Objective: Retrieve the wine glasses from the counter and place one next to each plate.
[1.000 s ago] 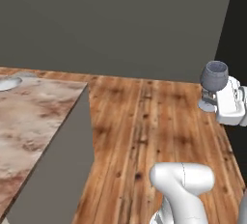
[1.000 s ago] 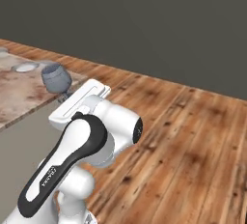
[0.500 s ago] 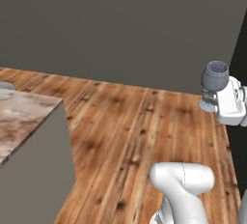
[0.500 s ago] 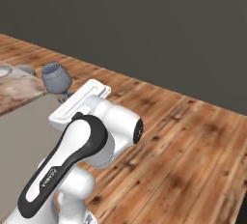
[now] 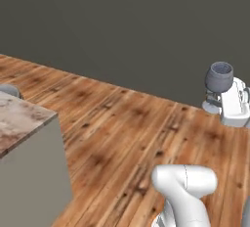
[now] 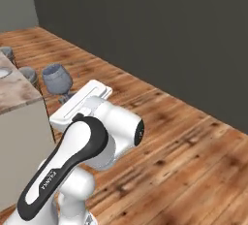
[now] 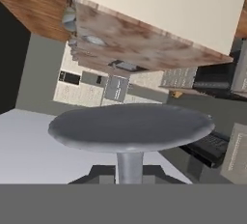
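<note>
- My fingers (image 7: pixel 129 174) are closed narrow on the stem of a glass (image 5: pixel 218 78); in the hand view the stem rises between the two dark tips and the round grey foot spreads wide just above them.
- In the left base view the glass stands upright at the far right, bowl up, foot against my white hand, above the wood floor (image 5: pixel 127 133).
- In the right base view the same glass (image 6: pixel 57 79) sits just left of my hand, near the corner of the marbled worktop (image 6: pixel 14 95).
- On the floor beyond that worktop's far edge a grey shape (image 6: pixel 29 75) shows, and another small grey thing (image 6: pixel 7 53) farther left; I cannot tell what they are.
- In the left base view the worktop (image 5: pixel 19 121) lies at the left edge, well apart from the held glass.
- A dark wall (image 5: pixel 122 30) closes the far side.
</note>
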### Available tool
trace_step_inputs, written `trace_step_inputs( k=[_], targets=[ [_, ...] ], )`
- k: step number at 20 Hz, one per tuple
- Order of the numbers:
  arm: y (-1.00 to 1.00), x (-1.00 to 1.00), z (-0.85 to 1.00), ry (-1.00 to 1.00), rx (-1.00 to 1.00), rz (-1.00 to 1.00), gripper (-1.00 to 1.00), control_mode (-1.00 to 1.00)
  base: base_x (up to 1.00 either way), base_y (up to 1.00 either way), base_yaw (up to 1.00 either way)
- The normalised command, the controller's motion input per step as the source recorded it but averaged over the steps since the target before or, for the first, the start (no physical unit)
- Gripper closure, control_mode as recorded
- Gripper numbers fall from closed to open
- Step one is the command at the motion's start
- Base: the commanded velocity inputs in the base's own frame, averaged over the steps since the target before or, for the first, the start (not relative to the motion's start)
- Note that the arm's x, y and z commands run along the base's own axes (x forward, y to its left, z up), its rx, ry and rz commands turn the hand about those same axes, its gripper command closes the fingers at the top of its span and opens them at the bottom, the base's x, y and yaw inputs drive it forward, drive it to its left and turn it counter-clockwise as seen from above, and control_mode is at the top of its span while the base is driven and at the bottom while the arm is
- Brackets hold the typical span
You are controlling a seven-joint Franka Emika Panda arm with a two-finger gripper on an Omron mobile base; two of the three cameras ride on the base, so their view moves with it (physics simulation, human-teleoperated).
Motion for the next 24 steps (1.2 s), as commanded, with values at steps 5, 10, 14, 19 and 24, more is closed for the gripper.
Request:
trace_step_inputs(
  k=[5,10,14,19,24],
  targets=[
    [0.00,0.00,0.00,0.00,0.00,0.00,1.00,1.00,1.00,-0.44,0.72],
    [0.00,0.00,0.00,0.00,0.00,0.00,1.00,1.00,0.76,-0.45,0.77],
    [0.00,0.00,0.00,0.00,0.00,0.00,1.00,1.00,0.68,-0.52,0.75],
    [0.00,0.00,0.00,0.00,0.00,0.00,1.00,1.00,0.70,-0.49,0.77],
    [0.00,0.00,0.00,0.00,0.00,0.00,1.00,1.00,0.72,-0.61,0.66]
  ],
)
